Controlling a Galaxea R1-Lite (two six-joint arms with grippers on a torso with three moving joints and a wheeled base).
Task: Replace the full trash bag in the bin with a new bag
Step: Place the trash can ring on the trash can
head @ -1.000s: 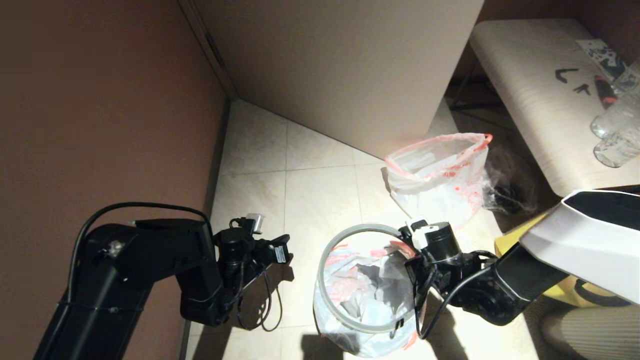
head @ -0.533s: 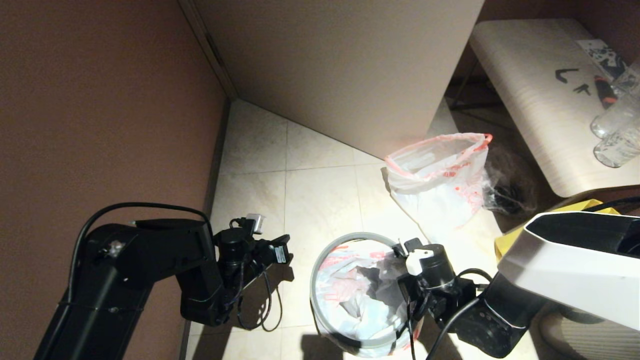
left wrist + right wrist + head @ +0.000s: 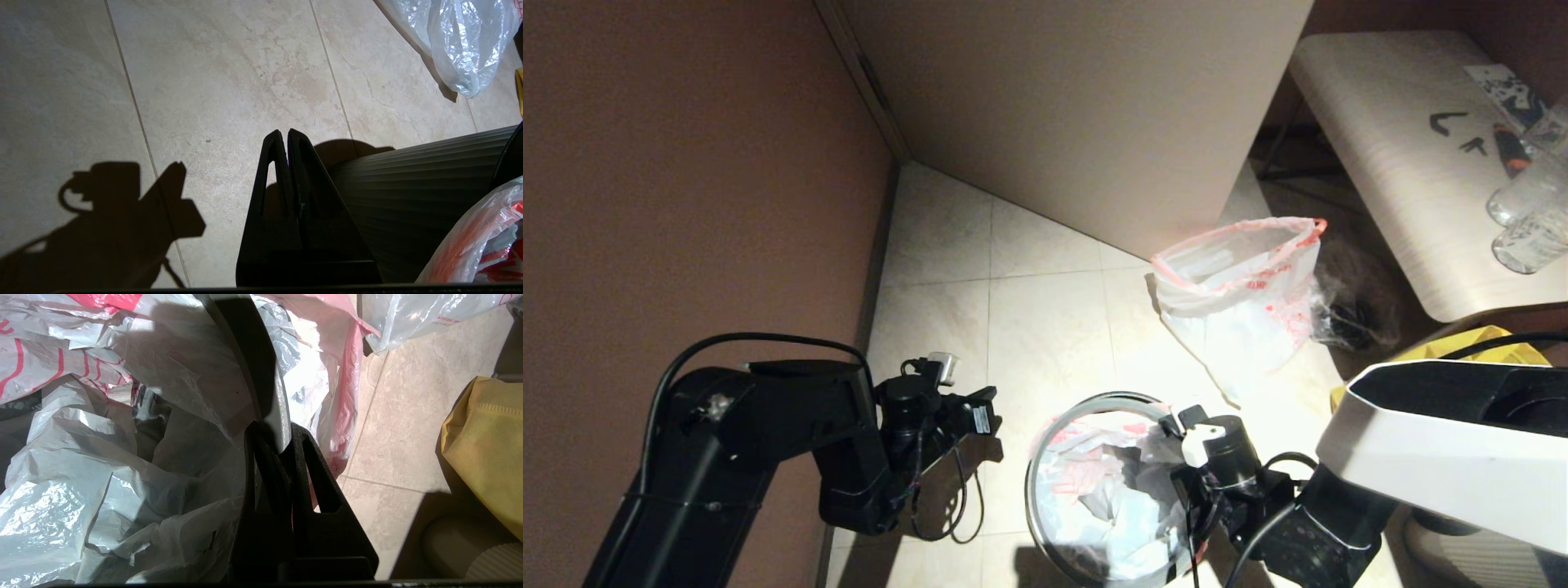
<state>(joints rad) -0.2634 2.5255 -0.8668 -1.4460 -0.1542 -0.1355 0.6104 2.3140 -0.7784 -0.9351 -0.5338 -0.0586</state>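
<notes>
**Right fingers pinch the hoop on the lined bin**

Here the largest surfaces are a matte brown wall (image 3: 686,163) on the left and a smooth beige panel (image 3: 1078,106) meeting it at the corner, above a floor (image 3: 1045,318) of pale, veined stone tiles. A rounded, light wood-grain tabletop (image 3: 1405,163) stands at the far right with clear bottles on it.

The full trash bag (image 3: 1241,302), crinkled translucent white film with a red-orange hem and red print, stands on the floor near the panel's corner. Nearer the robot sits the bin (image 3: 412,196), round and dark grey with ribbed sides. The new bag (image 3: 1103,498) lines it, its glossy, creased film draped over the edge. A thin grey hoop (image 3: 1086,404) lies on the bin's mouth over the film. A yellow fabric tote (image 3: 486,449) sits just beside the bin.

The right gripper (image 3: 282,437) is at the bin's right edge, its black fingers closed on the hoop. The left gripper (image 3: 284,134) hangs beside the bin, fingers pressed together, holding nothing.
</notes>
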